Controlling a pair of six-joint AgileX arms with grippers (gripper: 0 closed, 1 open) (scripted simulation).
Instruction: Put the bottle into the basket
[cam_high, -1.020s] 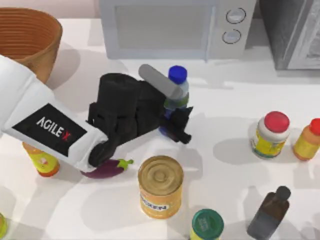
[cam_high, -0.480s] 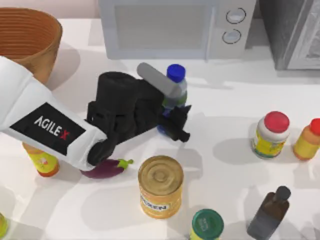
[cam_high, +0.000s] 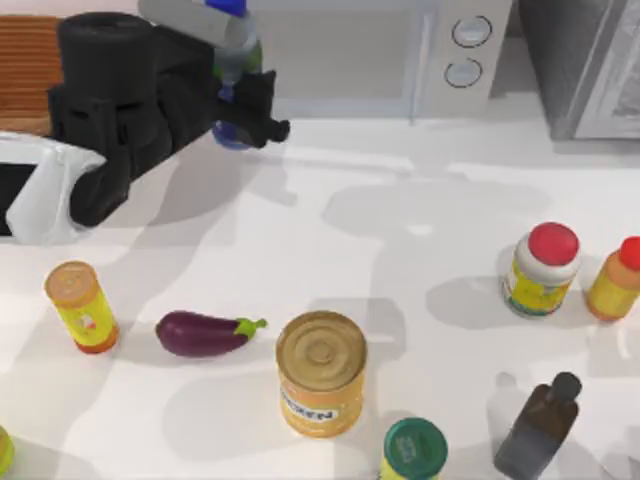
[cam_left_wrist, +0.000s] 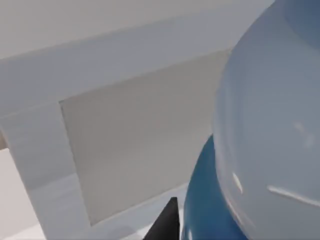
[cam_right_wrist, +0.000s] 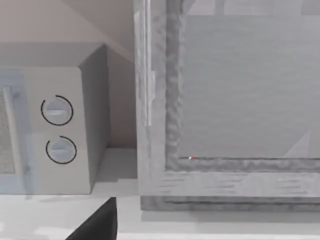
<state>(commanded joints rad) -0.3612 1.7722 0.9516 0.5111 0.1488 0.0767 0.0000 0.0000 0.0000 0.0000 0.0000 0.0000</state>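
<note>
Premises present as a rendered kitchen. A white microwave (cam_high: 350, 55) with two round dials (cam_right_wrist: 58, 130) stands at the back of a white counter (cam_high: 400, 260), beside a grey appliance (cam_high: 585, 65). Foodstuffs lie on the counter well apart from the left arm's jaws: an eggplant (cam_high: 205, 333), a tin can (cam_high: 320, 372), a red-lidded jar (cam_high: 542, 268) and a dark brown bottle (cam_high: 535, 428).

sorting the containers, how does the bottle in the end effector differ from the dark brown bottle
The bottle is clear with a blue cap, held aloft by the left end effector near the basket. The dark brown bottle has a black cap and lies on the table at front right. Both are capped.
</note>
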